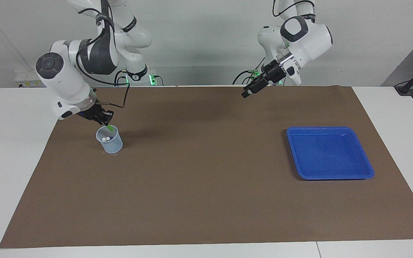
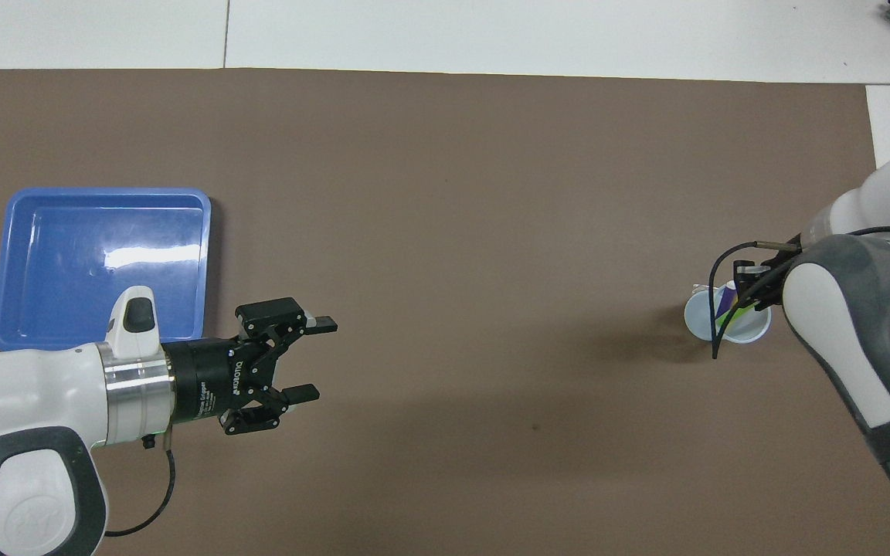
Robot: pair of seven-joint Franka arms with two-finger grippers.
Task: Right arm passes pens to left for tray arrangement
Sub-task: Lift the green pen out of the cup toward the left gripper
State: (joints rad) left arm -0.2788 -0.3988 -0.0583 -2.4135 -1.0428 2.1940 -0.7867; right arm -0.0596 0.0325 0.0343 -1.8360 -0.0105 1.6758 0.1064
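A pale blue cup [image 1: 110, 142] stands on the brown mat toward the right arm's end of the table and holds the pens. My right gripper [image 1: 104, 121] is at the cup's rim, shut on the upper end of the green pen [image 1: 110, 127], whose lower part is inside the cup. Two pale pen ends [image 1: 106, 138] show in the cup. In the overhead view the purple pen [image 2: 725, 303] and the green pen [image 2: 739, 315] show in the cup [image 2: 698, 320]; the yellow pen is not distinct. My left gripper [image 2: 318, 360] is open and empty, waiting in the air over the mat [image 1: 246, 94]. The blue tray [image 1: 330, 154] is empty.
The brown mat [image 1: 199, 179] covers most of the white table [image 1: 9, 161]. The tray [image 2: 97, 262] lies toward the left arm's end. The right arm's cable [image 2: 715, 309] hangs over the cup.
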